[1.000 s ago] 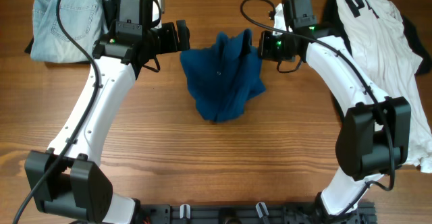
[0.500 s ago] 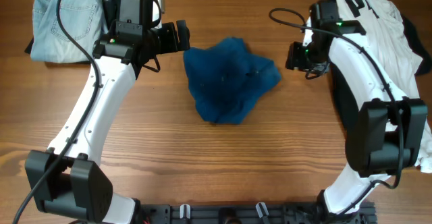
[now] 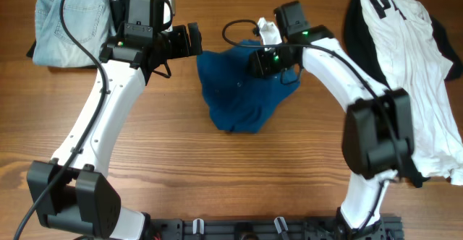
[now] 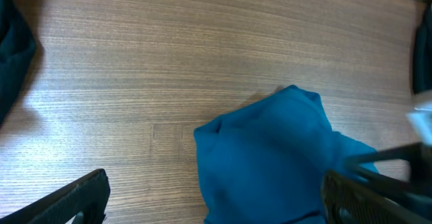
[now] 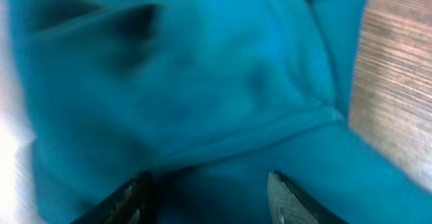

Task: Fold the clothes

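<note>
While the left claw [image 3: 195, 39] hangs spread, empty, beside the dark-blue shirt [image 3: 239, 95], the right claw [image 3: 255, 61] hovers parted over it.

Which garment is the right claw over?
The crumpled dark-blue shirt mid-table; the pale jeans and white printed shirt lie at the table's sides.

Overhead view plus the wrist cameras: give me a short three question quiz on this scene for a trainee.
1. True or false: the blue shirt lies neatly folded flat.
2. The right end effector is: A open, over the shirt; B shut on the shirt; C open, well aside of the shirt.
3. Which garment lies at the far left corner of the table?
Key: 1 false, it is rumpled. 2 A. 3 the pale jeans.
</note>
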Controlling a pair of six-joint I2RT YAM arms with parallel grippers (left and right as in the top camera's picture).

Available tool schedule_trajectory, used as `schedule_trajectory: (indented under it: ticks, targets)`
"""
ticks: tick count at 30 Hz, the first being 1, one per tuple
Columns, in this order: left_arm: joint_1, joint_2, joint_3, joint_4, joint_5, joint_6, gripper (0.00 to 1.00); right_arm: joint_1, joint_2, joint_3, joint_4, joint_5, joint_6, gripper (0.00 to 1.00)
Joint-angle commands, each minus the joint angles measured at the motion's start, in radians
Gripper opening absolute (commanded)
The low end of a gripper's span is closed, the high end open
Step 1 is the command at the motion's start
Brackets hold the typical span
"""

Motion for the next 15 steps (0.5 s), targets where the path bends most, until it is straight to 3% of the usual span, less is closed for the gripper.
schedule_trajectory:
  ticks: [1, 6, 11, 15]
  targets:
    - [0.003, 0.011, -0.002, -0.006, -0.013, -0.013, 1.0, -0.027, 0.132, 0.015, 0.058, 0.063, 0.052, 0.56]
    - [0.001, 0.038, -0.003, -0.035, -0.007, -0.013, 1.0, -0.117, 0.179, 0.03, 0.09, -0.012, 0.08, 0.56]
    - [-0.011, 0.092, -0.003, -0.049, 0.035, -0.01, 1.0, -0.197, 0.069, 0.16, 0.002, -0.188, 0.077, 0.71]
    - [-0.037, 0.119, -0.003, -0.047, 0.156, 0.12, 1.0, -0.264, -0.082, 0.2, -0.037, -0.179, 0.078, 0.85]
